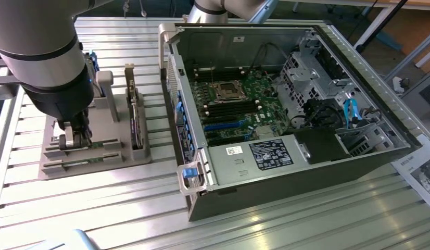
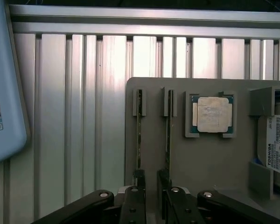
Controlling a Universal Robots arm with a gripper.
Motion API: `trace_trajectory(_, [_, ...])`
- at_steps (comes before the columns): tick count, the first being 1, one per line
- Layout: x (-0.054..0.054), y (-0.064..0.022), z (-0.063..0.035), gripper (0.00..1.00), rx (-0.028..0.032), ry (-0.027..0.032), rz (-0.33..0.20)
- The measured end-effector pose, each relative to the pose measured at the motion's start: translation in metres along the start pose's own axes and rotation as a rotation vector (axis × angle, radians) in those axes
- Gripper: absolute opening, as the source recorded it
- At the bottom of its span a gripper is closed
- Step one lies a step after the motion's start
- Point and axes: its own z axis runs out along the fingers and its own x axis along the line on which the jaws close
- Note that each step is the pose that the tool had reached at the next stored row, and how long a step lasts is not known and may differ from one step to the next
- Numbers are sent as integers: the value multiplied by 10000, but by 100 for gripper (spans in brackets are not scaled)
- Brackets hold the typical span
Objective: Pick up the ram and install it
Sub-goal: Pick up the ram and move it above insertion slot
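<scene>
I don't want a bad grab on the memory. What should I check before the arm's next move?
1. Hand open: ok, a gap shows between its fingers.
2. Hand empty: ok.
3. Ram seated in the gray holder: ok, on edge in its slot, a second stick beside it.
4. Hand centred on one stick: cannot tell.
5. Computer case open, motherboard exposed: ok.
</scene>
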Motion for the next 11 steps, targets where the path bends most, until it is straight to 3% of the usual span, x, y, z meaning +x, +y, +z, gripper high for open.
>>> trace_trajectory(2, [0, 0, 1, 25, 1, -1, 0])
trace_trajectory(6, [0, -1, 5, 25, 80, 9, -2])
trace_trajectory(11, [2, 0, 12, 25, 84, 9, -2])
